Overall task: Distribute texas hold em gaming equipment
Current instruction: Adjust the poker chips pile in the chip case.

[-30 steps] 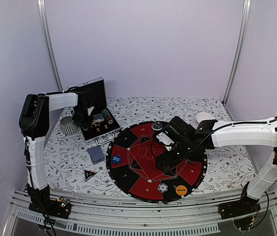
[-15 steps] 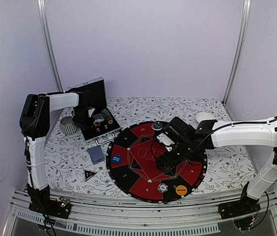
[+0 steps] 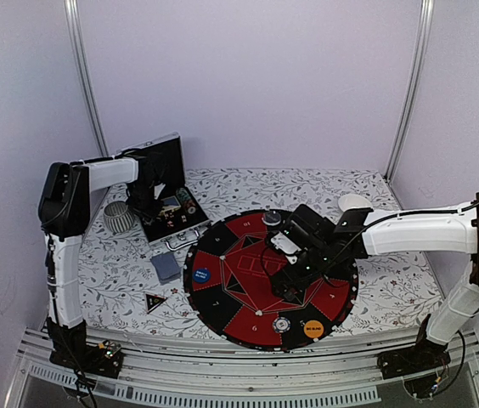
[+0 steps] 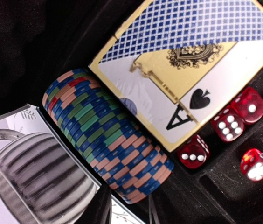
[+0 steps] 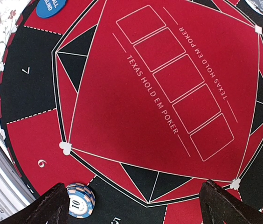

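Right tool spread wide, empty, above mat; left tool down in case, fingers hidden, grip unreadable.

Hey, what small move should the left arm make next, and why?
Probably lift the left gripper slightly: its fingers flank the end of the chip row in the open case, so a small rise might free a few chips.

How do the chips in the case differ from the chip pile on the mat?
In the case, the chips form a long row on edge; on the mat, the pile is a short flat stack. The row mixes blue, green and salmon edges; the pile is pale blue with a 10 on top. Both are round striped poker chips.
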Controlling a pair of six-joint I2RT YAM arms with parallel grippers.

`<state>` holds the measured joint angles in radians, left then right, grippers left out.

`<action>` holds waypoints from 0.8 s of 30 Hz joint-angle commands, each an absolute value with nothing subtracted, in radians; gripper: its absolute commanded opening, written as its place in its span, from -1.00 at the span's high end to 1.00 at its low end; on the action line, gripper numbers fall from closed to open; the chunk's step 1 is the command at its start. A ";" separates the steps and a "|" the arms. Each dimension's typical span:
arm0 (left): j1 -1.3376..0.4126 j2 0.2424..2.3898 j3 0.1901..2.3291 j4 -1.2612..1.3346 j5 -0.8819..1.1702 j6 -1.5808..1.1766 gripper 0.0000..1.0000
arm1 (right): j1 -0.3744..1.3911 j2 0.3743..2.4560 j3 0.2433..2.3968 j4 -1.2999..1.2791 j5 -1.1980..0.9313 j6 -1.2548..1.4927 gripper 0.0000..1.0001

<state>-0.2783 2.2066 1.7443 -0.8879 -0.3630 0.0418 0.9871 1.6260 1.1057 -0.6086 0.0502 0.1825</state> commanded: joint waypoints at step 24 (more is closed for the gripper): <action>-0.308 2.182 1.731 -0.786 -0.338 0.083 0.35 | 0.981 1.651 1.137 -0.629 0.034 0.178 -0.98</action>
